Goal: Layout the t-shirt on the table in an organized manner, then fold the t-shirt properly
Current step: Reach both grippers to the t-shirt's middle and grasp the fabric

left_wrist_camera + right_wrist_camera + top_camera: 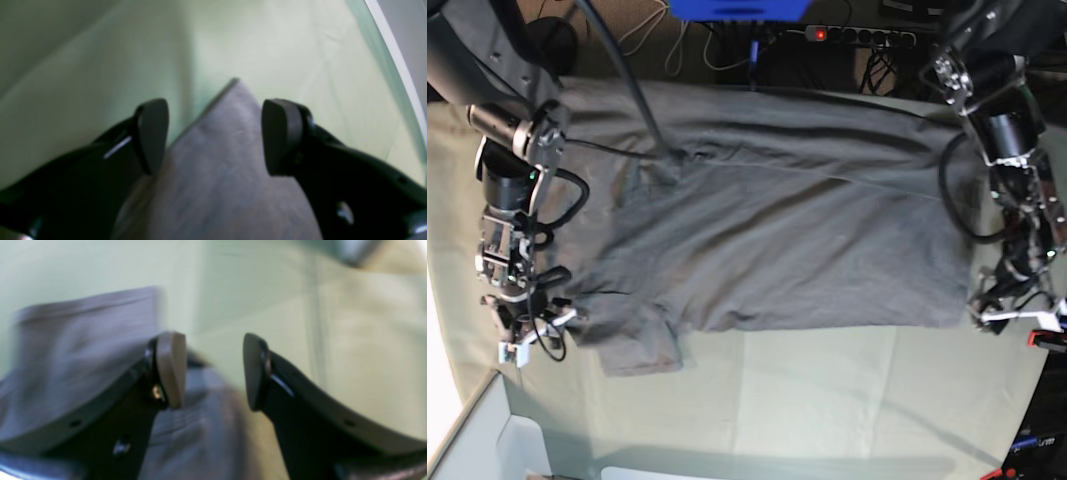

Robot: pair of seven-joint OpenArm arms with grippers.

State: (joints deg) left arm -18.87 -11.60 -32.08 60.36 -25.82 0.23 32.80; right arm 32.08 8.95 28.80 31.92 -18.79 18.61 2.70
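The t-shirt point(767, 240) lies spread flat across the desk point(827, 400), its body stretched between the two arms and its hem edge toward the left arm's side. One short sleeve sticks out from the shirt's near edge, close to the right gripper point(527, 335); the far sleeve area, along the shirt's opposite edge, looks bunched under a dangling cable point(632, 90).

The left gripper point(215, 136) hovers just off a corner of the t-shirt, its jaws standing wide with nothing between them; the grey corner shows in the gap, lying on the green cloth and not pinched. The right gripper stands at the sleeve end of the shirt, also apart and empty: in its wrist view the fingers point(171, 370) straddle bare green cloth just beside the grey fabric, one finger over the shirt's edge. That view is blurred, so whether it touches the cloth I cannot tell.

This looks like the end of the laying-out step or the start of folding: the body is mostly smooth, though long creases run across it and the far sleeve is untidy. The next move probably calls for each gripper to drop onto its near corner of the t-shirt, close on a single layer, and carry that edge over toward the shirt's far edge, keeping both ends level so the fold lands straight.
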